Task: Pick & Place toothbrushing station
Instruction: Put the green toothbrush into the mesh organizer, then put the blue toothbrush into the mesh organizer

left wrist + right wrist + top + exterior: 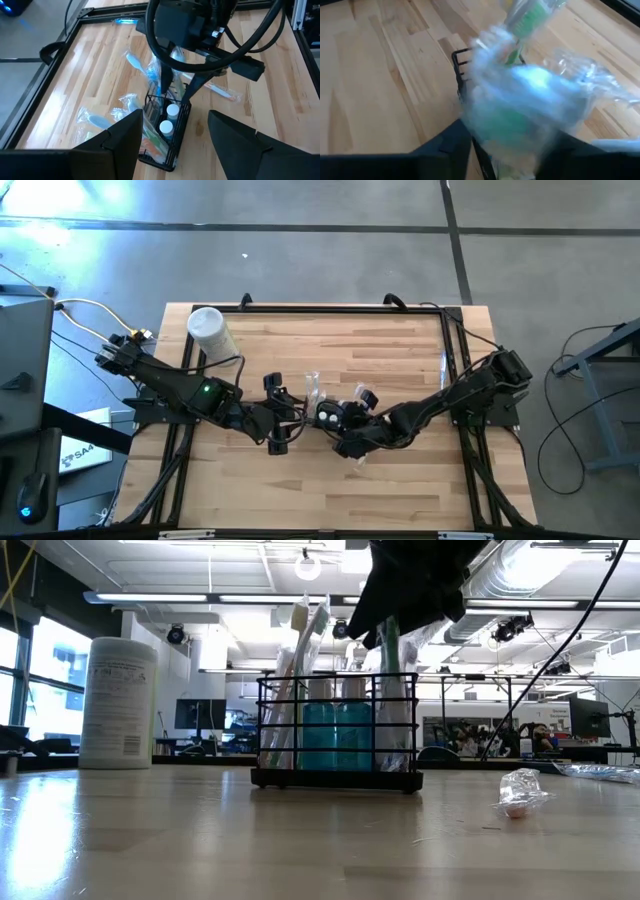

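Note:
The toothbrushing station (335, 730) is a black wire rack standing on its base on the table; it holds blue bottles with white caps and several plastic-wrapped brushes. It also shows in the high view (318, 416) and the left wrist view (165, 131). My right gripper (177, 92) is above the rack, letting go of a plastic-wrapped green item (520, 95), also in the low view (390, 640). My left gripper (172, 137) is open, well above the table near the rack's left end, without touching it. My right gripper is letting go of the plastic-wrapped green item (510, 120) between its two fingers, coming from above and pointing down into the rack. The item stands about upright, its lower part inside the rack (392, 720). The wrap hides the exact place of contact.
A white cylindrical container (210, 330) stands at the table's far left, also in the low view (118, 700). Loose plastic-wrapped items lie on the table around the rack (95, 120), (222, 91), (520, 792). A black frame rail (455, 360) runs along the table's edges.

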You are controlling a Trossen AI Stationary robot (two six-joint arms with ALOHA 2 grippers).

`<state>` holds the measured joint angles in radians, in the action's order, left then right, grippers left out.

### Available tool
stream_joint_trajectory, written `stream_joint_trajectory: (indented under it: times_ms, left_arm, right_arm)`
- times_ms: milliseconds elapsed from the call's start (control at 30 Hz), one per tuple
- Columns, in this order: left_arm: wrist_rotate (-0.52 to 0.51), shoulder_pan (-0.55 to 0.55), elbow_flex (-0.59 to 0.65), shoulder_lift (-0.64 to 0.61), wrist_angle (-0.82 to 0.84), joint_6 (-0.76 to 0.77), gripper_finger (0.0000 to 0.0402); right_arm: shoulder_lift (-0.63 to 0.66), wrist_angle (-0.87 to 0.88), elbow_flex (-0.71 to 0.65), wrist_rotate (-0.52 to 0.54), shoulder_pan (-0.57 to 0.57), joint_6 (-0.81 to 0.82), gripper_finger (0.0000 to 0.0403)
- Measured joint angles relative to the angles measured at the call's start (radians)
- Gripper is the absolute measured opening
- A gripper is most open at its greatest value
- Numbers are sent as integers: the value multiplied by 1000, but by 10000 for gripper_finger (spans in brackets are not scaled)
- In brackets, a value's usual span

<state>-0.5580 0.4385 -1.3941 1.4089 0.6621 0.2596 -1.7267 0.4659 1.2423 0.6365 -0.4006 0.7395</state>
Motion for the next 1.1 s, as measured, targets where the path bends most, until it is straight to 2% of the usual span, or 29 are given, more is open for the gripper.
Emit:
stream_joint_trajectory:
  times_ms: [133,233,400,633,733,900,1100]
  left_arm:
    - [0,0,0,0,0,0,221]
    - [0,0,0,0,0,4,221]
    - [1,0,0,0,0,8,221]
    - [0,0,0,0,0,8,221]
    - [0,0,0,0,0,8,221]
    - [0,0,0,0,25,11,221]
    - [0,0,0,0,87,51,221]
  right_arm:
    - [0,0,0,-15,2,1,213]
    - [8,0,0,-14,2,-1,238]
    - [57,-3,0,-2,2,-5,245]
    - [126,-2,0,-24,-7,-59,235]
    - [162,0,0,-95,-14,-134,233]
    - [249,-1,0,-260,-24,-142,232]
    - [308,24,0,-593,-67,-107,232]
